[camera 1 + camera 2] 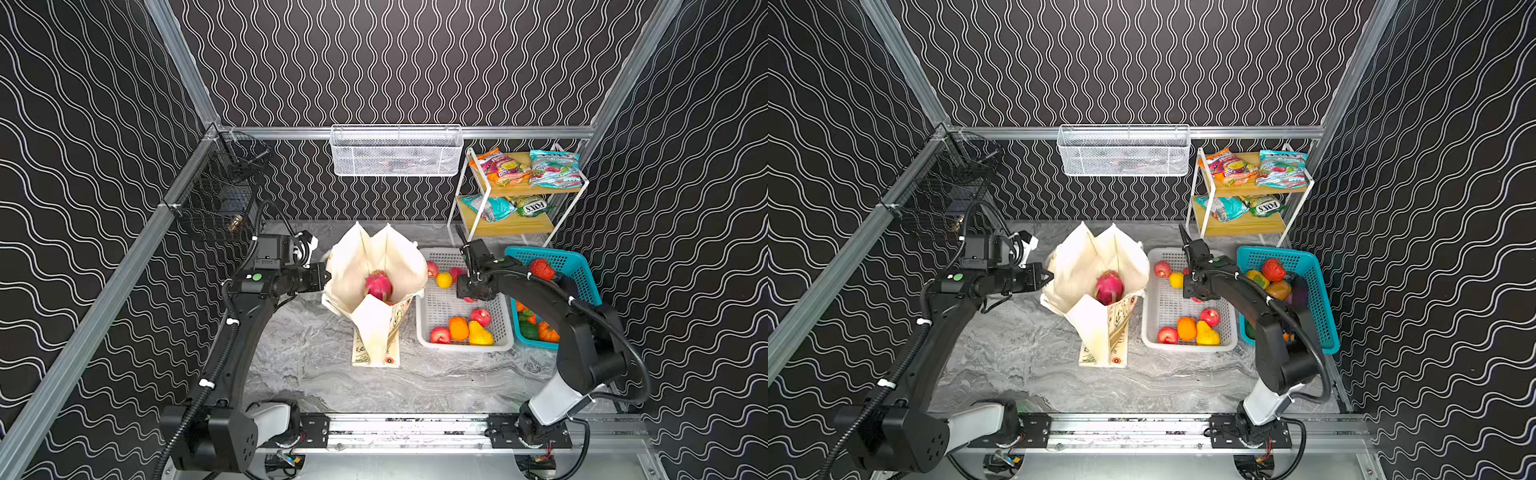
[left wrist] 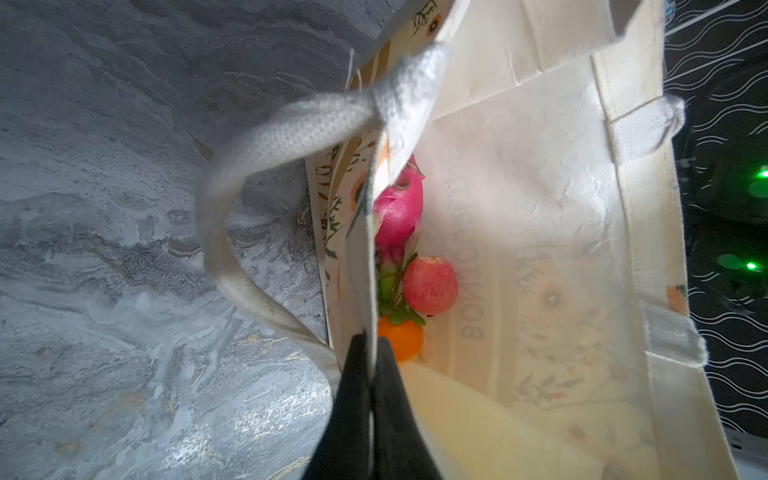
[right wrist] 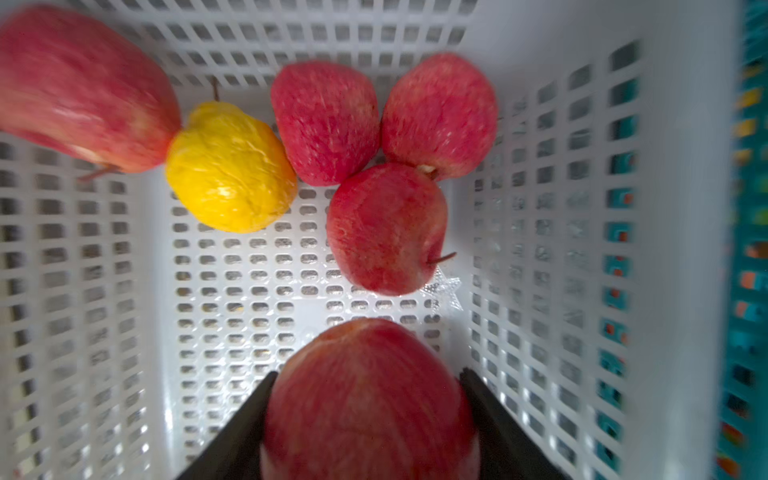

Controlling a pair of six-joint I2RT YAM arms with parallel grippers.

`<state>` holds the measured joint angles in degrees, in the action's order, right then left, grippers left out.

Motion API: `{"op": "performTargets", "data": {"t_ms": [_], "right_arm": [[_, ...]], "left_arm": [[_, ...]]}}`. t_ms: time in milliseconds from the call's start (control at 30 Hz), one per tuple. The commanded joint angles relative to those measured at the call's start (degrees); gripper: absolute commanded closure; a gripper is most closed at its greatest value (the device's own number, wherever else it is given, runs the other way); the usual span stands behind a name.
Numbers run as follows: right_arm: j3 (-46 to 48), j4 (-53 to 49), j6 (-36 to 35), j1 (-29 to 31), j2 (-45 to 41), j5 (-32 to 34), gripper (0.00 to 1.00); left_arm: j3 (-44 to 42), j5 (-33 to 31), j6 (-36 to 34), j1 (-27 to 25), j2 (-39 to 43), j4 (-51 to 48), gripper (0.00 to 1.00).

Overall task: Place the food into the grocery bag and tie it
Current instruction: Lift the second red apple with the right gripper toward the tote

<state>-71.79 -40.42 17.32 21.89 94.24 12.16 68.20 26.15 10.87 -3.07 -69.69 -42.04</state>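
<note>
The cream grocery bag (image 1: 357,257) (image 1: 1079,266) stands open mid-table. Inside it lie a magenta dragon fruit (image 1: 378,286) (image 2: 397,216), a red apple (image 2: 430,284) and an orange (image 2: 401,336). My left gripper (image 1: 326,278) (image 2: 370,353) is shut on the bag's left rim, holding the fabric edge beside a white strap handle (image 2: 257,149). My right gripper (image 1: 471,296) (image 3: 368,395) reaches down into the white basket (image 1: 444,303) and is shut on a red apple (image 3: 370,415). More apples (image 3: 386,228) and a yellow fruit (image 3: 228,170) lie beyond it.
A teal basket (image 1: 573,266) of fruit stands right of the white one. A two-tier shelf (image 1: 515,224) with snack packets (image 1: 555,168) is at the back right. On the back wall hangs a white mesh basket (image 1: 397,151); a black wire basket (image 1: 220,195) hangs at the left.
</note>
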Motion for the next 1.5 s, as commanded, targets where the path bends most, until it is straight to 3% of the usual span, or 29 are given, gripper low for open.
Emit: {"op": "performTargets", "data": {"t_ms": [0,267,433,867,1167,1467], "right_arm": [[-1.94,-3.29,0.52,0.26,-2.29,0.12,0.47],[-9.78,-7.96,-0.51,0.81,-6.61,-0.54,0.47],[-16.14,-8.21,-1.97,5.96,-8.08,1.96,0.48],[-43.45,-14.65,-5.63,20.67,5.31,2.49,0.48],[-50.10,-14.25,-6.61,27.40,13.43,-1.45,0.48],[-46.88,-12.37,-6.16,30.51,17.41,-4.99,0.48]], "left_arm": [[0.04,0.92,0.25,-0.01,-0.16,0.40,1.00],[1.03,0.74,0.37,-0.01,-0.14,0.30,1.00],[1.93,0.66,0.12,-0.01,-0.01,-0.32,1.00],[3.95,1.80,0.28,-0.01,-0.96,-0.53,1.00],[3.34,2.06,0.38,-0.01,-0.94,0.02,1.00],[2.55,2.50,0.51,-0.01,-0.14,0.48,1.00]]}}
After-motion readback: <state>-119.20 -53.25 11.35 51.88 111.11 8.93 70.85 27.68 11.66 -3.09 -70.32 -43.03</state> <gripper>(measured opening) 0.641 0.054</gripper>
